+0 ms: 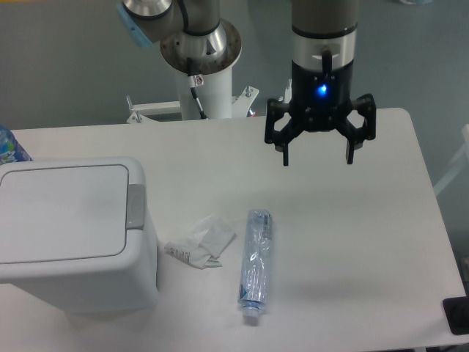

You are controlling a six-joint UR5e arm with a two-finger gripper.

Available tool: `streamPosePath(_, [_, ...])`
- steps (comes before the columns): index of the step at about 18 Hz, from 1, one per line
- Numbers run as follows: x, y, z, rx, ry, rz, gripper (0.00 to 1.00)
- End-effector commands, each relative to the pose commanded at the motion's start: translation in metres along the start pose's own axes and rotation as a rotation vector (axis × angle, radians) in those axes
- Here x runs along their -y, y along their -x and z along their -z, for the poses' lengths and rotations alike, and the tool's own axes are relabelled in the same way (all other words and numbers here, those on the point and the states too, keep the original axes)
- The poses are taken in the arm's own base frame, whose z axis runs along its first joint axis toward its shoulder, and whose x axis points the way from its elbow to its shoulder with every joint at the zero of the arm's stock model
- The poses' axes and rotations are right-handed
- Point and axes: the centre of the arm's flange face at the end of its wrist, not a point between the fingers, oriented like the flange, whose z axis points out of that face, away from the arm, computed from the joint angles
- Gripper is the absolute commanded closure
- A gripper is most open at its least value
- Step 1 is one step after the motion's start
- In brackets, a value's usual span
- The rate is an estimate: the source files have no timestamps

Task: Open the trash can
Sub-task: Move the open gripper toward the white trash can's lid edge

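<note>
The trash can is a large light grey-white bin at the left of the table. Its flat lid lies shut, with a darker grey push tab on the right edge. My gripper hangs above the table's far right part, well to the right of the bin and apart from it. Its two black fingers are spread wide and hold nothing. A blue light glows on its body.
A crumpled white wrapper lies just right of the bin. Beside it, a clear plastic bottle rests on its side. A blue-labelled bottle peeks in at the left edge. A dark object sits at the lower right corner.
</note>
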Motion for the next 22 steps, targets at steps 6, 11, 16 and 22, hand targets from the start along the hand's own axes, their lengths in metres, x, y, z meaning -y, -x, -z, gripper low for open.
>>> streamPosePath(6, [-0.001,-0.001,0.006,0.009,-0.005,0.005,0.00])
streamPosePath(11, [0.005,0.000,0.006,0.009,-0.042,0.104,0.00])
streamPosePath(16, [0.019,-0.018,0.005,-0.051,-0.126,0.186,0.00])
streamPosePath(22, [0.035,-0.061,-0.004,-0.163,-0.142,0.196,0.00])
